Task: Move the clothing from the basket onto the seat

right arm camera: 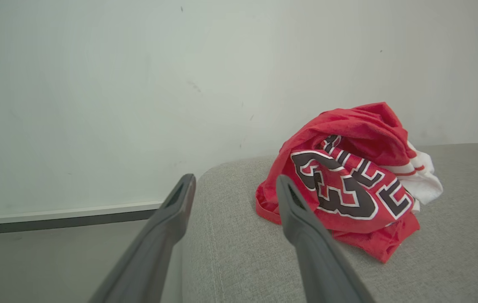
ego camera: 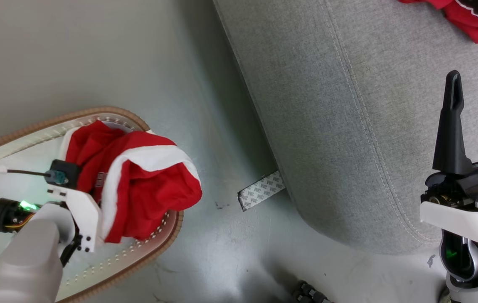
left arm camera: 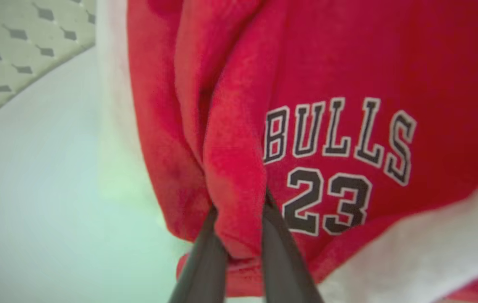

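- Head view: my left gripper (ego camera: 91,198) reaches over the cream-white oval plastic laundry basket (ego camera: 108,111) with its brown woven-look rim. Its fingers are buried in a bunched red fabric garment (ego camera: 146,189) with a broad white trim band.
- That garment sits at the basket's end nearest the sofa, and its lower fold hangs across the rim.
- The large light grey upholstered sofa (ego camera: 348,126) with stitched seams stands to the right, apart from the basket, with grey floor (ego camera: 117,50) between them.
- A short patterned grey-white strip of tape (ego camera: 262,191) lies on the floor at the sofa's base.
- My right gripper (ego camera: 474,73) hovers above the sofa cushion with its two dark fingers parted and empty.
- A second red garment (ego camera: 474,17) with black, white-outlined lettering lies on the sofa beyond it, apart from the fingertips.
- Left wrist view: the two dark fingers (left arm camera: 205,261) pinch a fold of red cloth between them, so this pincer is clamped on the garment.
- "BULLS 23" shows just beside the grip, and the basket's perforated wall is at the upper left.
- Right wrist view: the fingers are spread wide with nothing between them.
- The left finger lies over the sofa's rounded edge.
- The crumpled second garment rests on the cushion ahead, in front of a pale wall (right arm camera: 138,84).
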